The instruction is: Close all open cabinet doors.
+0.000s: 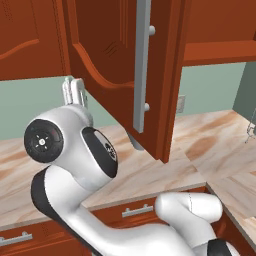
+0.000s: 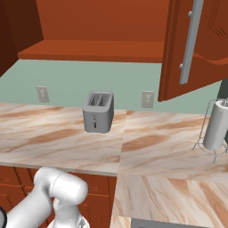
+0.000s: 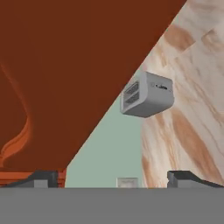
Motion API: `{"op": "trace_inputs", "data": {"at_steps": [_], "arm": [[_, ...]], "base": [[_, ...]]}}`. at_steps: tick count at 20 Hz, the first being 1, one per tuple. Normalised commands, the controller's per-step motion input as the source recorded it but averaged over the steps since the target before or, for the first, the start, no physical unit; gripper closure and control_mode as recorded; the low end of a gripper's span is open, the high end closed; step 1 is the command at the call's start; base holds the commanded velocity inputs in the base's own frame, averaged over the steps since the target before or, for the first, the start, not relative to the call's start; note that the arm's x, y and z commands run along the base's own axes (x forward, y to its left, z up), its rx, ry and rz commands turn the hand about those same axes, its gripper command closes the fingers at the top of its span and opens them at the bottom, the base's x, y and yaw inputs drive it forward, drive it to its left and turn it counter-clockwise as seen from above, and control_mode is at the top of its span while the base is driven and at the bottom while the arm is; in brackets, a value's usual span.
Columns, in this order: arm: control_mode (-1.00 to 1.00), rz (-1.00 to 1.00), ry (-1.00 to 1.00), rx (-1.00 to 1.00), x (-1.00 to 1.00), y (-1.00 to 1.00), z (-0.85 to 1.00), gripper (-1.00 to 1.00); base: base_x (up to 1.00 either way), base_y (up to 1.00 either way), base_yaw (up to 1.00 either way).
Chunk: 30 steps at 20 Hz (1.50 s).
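Observation:
A tall reddish-brown cabinet door (image 1: pixel 110 50) stands swung open over the counter, its long silver handle (image 1: pixel 142 65) facing me. From the right base another open cabinet door (image 2: pixel 209 40) with its handle (image 2: pixel 189 42) hangs at the upper right. A dark door panel (image 2: pixel 6 35) shows at the far left, and the open cabinet's inside (image 2: pixel 98 26) lies between them. In the hand view my gripper (image 3: pixel 116 179) is open and holds nothing. Its fingertips (image 3: pixel 43 177) are close below a door's panelled face (image 3: pixel 65 65).
A grey toaster (image 2: pixel 99 111) stands on the marble counter (image 2: pixel 53 133) against the green wall, between two wall outlets (image 2: pixel 147 99). A paper towel holder (image 2: pixel 216 127) stands at the right. Drawer fronts (image 1: pixel 137 211) run under the counter edge. My arm's elbow (image 1: pixel 50 142) rises at the left.

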Motion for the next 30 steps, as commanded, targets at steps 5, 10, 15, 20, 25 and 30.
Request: {"op": "trace_inputs", "data": {"at_steps": [5,10,15,20,25,30], "arm": [[-1.00,-0.15,0.00,0.00,-0.04,-0.28,0.03,-1.00],[-1.00,-0.11,0.00,0.00,-0.02,-0.39,0.01,-1.00],[-1.00,-0.08,-0.01,0.00,-0.03,-0.40,0.04,-1.00],[-1.00,-0.06,-0.03,0.00,-0.01,-0.40,0.12,-1.00],[-1.00,-0.02,-0.03,0.00,0.03,-0.48,0.13,-1.00],[-1.00,0.00,0.00,0.00,0.17,-0.56,0.07,-1.00]], "base": [[0.00,0.00,0.00],[0.00,0.00,0.00],[0.00,0.00,0.00],[0.00,0.00,0.00],[0.00,0.00,0.00],[0.00,0.00,0.00]]}}
